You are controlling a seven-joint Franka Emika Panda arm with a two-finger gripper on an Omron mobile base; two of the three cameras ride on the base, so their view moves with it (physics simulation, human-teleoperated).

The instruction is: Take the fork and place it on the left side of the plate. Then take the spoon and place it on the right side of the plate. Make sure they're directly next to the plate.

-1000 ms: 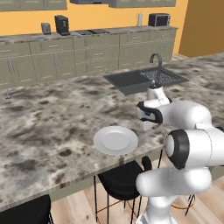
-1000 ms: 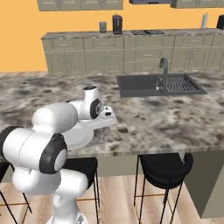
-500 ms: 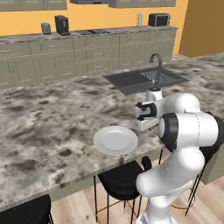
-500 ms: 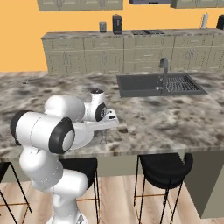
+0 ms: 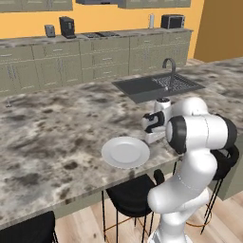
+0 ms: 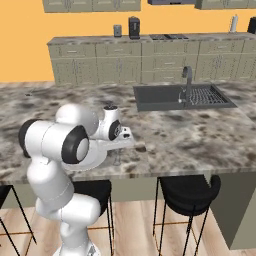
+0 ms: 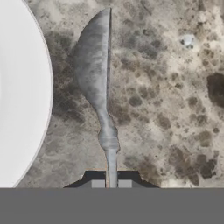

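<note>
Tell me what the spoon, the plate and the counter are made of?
The spoon looks like brushed metal: grey with a dull sheen. The plate seems glazed ceramic, plain smooth white, though it could be plastic. The counter looks like polished stone, with mottled grey-brown speckles.

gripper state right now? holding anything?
Gripper: shut on the spoon, pinching its handle; the spoon's bowl hangs beside the plate rim, over the counter.
</note>
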